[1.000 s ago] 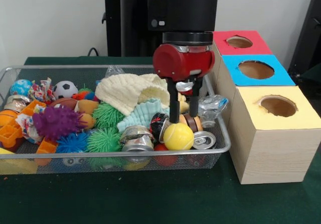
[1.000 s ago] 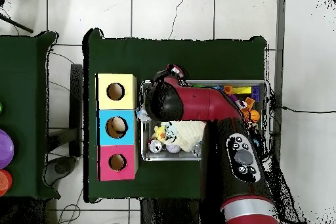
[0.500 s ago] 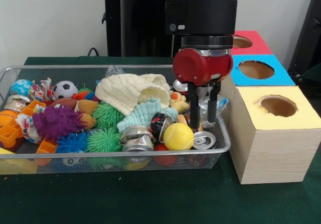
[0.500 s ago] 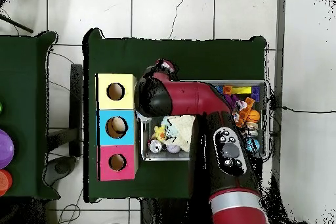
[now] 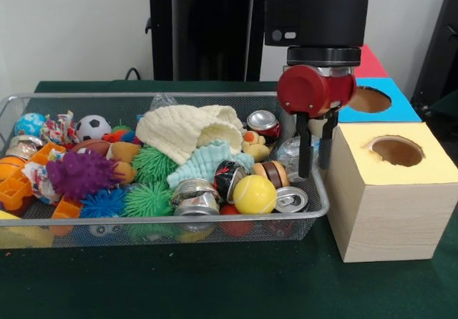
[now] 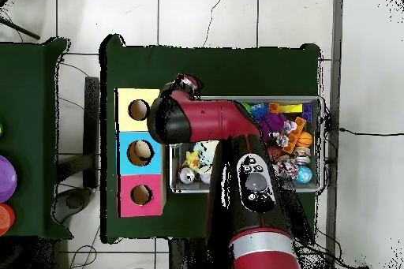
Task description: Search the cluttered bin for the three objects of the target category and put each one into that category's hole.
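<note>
The gripper (image 5: 315, 170) hangs at the right end of the wire bin (image 5: 315, 212), just beside the yellow box (image 5: 390, 190), its two dark fingers (image 5: 303, 147) pointing down at a tilt with a clear gap between them and nothing held. The fingertips sit just above the bin's right rim, over a crumpled clear plastic wrapper (image 5: 292, 151). Inside the bin, a yellow tennis ball (image 5: 255, 194) rests near the front wall, with a silver can (image 5: 291, 199) lying beside it and a crushed can (image 5: 195, 196) on its other side. A red can (image 5: 263, 124) stands further back, next to a cream knitted cloth (image 5: 187, 129) draped over the pile. A green spiky ball (image 5: 149, 199), a purple spiky ball (image 5: 80, 173) and a small soccer ball (image 5: 92, 126) lie toward the left end. Beside the bin stand three boxes in a row, each with a round hole on top: yellow nearest, then the blue box (image 5: 376, 101) and the red box (image 5: 372, 65). In the overhead view the arm (image 6: 209, 120) covers the bin's end nearest the boxes, on the green counter (image 6: 213, 69).
</note>
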You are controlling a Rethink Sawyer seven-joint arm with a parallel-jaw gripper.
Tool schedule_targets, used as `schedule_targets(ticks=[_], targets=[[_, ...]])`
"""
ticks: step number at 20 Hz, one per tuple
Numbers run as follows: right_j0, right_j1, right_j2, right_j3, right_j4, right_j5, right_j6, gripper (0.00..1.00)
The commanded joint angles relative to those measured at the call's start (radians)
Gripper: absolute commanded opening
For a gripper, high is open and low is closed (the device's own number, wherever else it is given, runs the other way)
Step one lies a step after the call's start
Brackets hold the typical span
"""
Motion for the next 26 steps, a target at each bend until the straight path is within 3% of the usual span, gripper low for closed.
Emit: schedule_targets(ticks=[1,9,17,26], targets=[[-0.012,0.019,-0.048,0.112,0.018,-0.008,0.281,1.00],[-0.040,0.023,-0.034,0.176,-0.001,-0.103,0.273,1.00],[-0.024,0.049,-0.051,0.182,0.010,-0.165,0.278,1.00],[-0.018,0.039,-0.052,0.193,0.029,-0.170,0.274,1.00]])
